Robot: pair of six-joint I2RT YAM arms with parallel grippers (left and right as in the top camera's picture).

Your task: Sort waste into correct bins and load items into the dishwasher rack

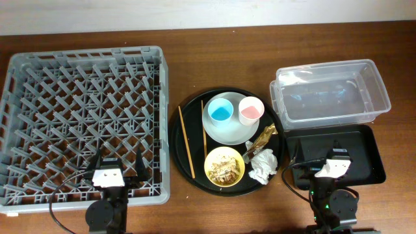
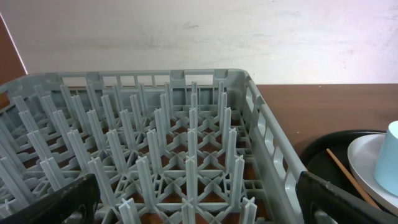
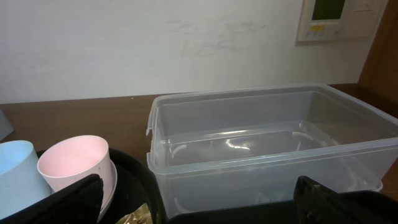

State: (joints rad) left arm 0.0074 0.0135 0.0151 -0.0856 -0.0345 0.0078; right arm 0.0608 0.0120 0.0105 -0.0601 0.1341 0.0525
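The crumpled white napkin (image 1: 262, 166) is seen lying at the right edge of the round black tray (image 1: 177, 140), with the gold-brown wrapper (image 1: 261, 140) set just above it, the two touching or nearly so. Just beside them to the left, the yellow bowl (image 1: 208, 166) is found with tan food scraps (image 1: 225, 168) heaped inside. Behind the bowl, the pale plate (image 1: 224, 134) is loaded with the blue cup (image 1: 220, 112) and the pink cup (image 1: 251, 110), both upright and side by side. Two chopsticks (image 1: 187, 142) are laid lengthwise on the tray's left part, one beside the plate and the other further left. To the right of the tray, the clear tub (image 1: 325, 67) is placed at the back of the worktop (image 1: 195, 71), and the shallow black bin tray (image 1: 367, 146) is set directly in front of it. On the far left, the grey dishwasher rack (image 1: 84, 55) is seen with nothing among its pegs. The left gripper (image 2: 198, 180) is held over the rack's near edge, its fingers spread wide and nothing caught between them. The right gripper (image 3: 196, 186) is poised above the near end of the black bin tray, pointed at the tub, likewise spread wide and carrying nothing.
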